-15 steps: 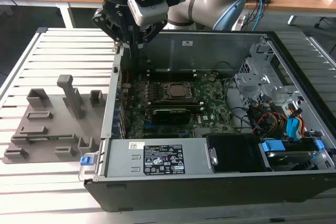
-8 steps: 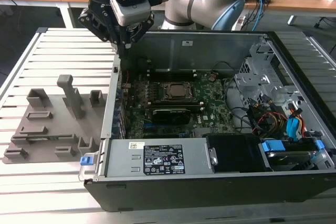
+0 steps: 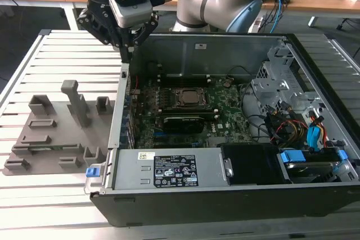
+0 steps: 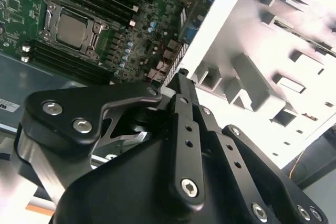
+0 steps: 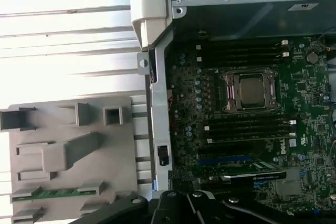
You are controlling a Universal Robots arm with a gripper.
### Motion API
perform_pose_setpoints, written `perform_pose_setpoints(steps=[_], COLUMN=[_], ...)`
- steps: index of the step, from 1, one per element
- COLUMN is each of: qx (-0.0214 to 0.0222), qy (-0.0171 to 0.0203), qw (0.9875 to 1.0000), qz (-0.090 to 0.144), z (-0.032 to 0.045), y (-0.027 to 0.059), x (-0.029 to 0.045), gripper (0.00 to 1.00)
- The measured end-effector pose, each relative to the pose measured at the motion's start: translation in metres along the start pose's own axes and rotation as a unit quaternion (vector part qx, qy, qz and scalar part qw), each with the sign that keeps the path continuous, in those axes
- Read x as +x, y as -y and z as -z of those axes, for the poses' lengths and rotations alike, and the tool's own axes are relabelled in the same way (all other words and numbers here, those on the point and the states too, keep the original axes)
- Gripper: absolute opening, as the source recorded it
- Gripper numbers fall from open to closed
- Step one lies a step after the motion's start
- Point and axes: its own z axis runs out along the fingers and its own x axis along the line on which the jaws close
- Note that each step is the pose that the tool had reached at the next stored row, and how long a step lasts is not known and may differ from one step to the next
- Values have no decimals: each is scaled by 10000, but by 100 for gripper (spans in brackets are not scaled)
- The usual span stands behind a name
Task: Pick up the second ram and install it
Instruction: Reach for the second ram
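One gripper point(image 3: 127, 54) vertical above case wall point(image 3: 118, 113)

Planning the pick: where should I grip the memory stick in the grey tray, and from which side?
Grip the memory stick mid-length across its two flat faces, coming down from above. It appears to stand on edge in a slot of the grey tray, leaving its long top edge exposed.

I see a pale slatted metal worktop point(image 3: 56, 195) filling the lower frame; wooden desks point(image 3: 320, 3) run along the top edge, dark floor point(image 3: 25, 21) at upper left.
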Motion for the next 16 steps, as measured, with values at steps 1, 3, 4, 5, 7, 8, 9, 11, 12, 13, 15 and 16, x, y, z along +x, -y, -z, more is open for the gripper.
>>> perform_pose_setpoints(steps=[1, 3, 4, 5, 7, 8, 9, 11, 12, 13, 15, 16], qx=[0, 0, 0, 0, 0, 0, 0, 0, 0, 0, 0, -1], qy=[0, 0, 0, 0, 0, 0, 0, 0, 0, 0, 0, 0], qw=[10000, 10000, 10000, 10000, 10000, 10000, 10000, 10000, 10000, 10000, 10000, 10000], qz=[0, 0, 0, -1, 0, 0, 0, 0, -1, 0, 0, 0], z=[1, 2, 2, 2, 3, 3, 3, 4, 4, 4, 5, 4], y=[3, 6, 7, 8, 10, 11, 12, 13, 14, 14, 15, 15], x=[39, 84, 99, 111, 135, 151, 164, 173, 185, 192, 205, 210], gripper=[11, 11, 11, 11, 11, 11, 11, 11, 11, 11, 11, 11])
